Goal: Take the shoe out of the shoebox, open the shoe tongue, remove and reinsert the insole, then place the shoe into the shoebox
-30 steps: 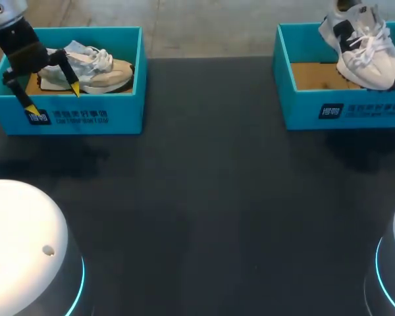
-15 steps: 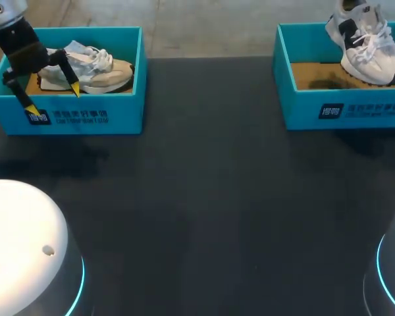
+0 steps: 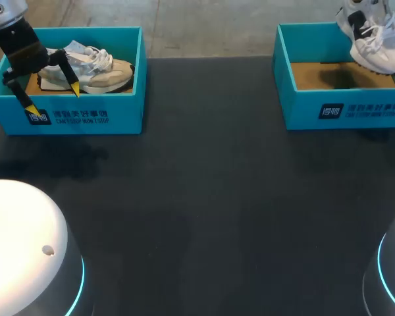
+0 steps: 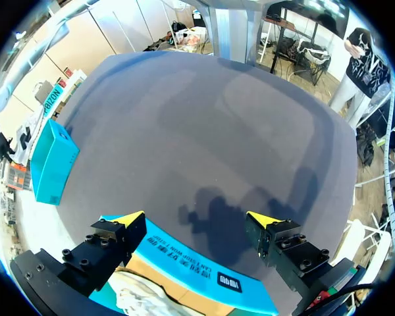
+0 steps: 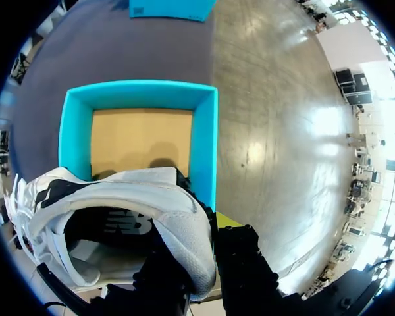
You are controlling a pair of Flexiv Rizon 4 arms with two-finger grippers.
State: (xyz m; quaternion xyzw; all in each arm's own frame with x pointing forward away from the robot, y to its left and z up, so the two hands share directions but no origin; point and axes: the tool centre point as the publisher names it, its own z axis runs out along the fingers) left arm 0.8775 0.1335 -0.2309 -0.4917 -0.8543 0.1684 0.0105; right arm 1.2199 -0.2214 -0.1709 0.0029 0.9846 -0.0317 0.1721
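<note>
The right gripper (image 5: 201, 247) is clamping the heel wall of the white shoe (image 5: 151, 197), one finger inside the opening and one outside. The shoe is hanging under it, above the right shoebox (image 5: 204, 145) and clear of its floor. I judge that such a thin, soft grip could let the shoe turn or slip, and the low toe could catch the box wall. The left gripper (image 4: 196, 219) is standing with its fingers wide apart over the front wall of the left shoebox (image 4: 197, 270), the beige shoe (image 3: 92, 69) just behind it. Coming straight down, a finger would be hitting that wall.
</note>
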